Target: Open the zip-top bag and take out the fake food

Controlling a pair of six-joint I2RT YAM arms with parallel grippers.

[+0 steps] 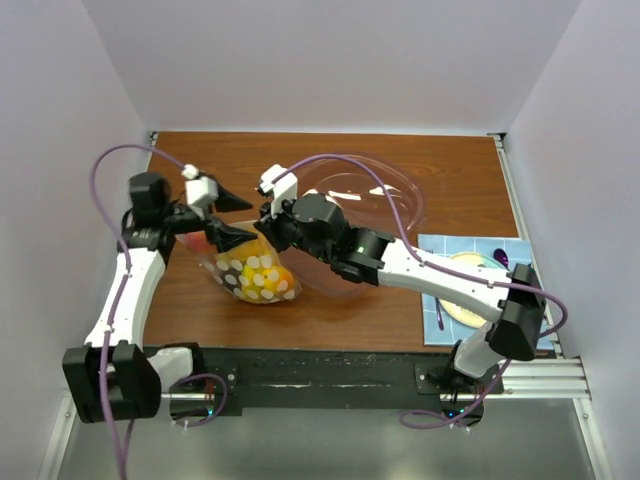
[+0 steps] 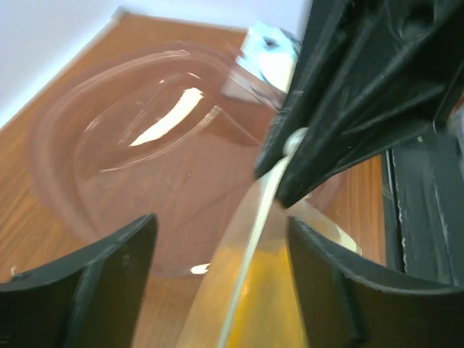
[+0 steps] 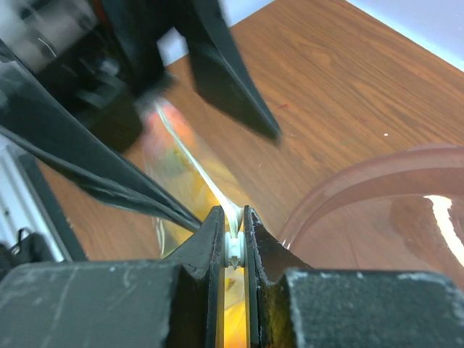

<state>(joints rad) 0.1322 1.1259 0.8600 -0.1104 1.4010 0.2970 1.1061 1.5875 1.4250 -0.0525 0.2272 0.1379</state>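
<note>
The zip-top bag (image 1: 272,288), clear with white dots, lies left of centre on the table with the fake food (image 1: 243,268) inside, yellow, orange and red. My right gripper (image 1: 268,213) is shut on the bag's white zipper slider (image 3: 233,252) at the top edge. My left gripper (image 1: 245,220) is open, with one finger on each side of the bag's top edge. In the left wrist view the bag's edge (image 2: 250,239) runs between my open fingers (image 2: 87,290), with yellow food (image 2: 272,308) showing through. The right wrist view shows the bag (image 3: 185,156) stretched toward the left gripper.
A large clear pinkish bowl (image 1: 375,200) stands just behind and right of the bag, and shows in the left wrist view (image 2: 145,145) and the right wrist view (image 3: 391,210). A blue mat with a plate (image 1: 478,290) lies at the right edge.
</note>
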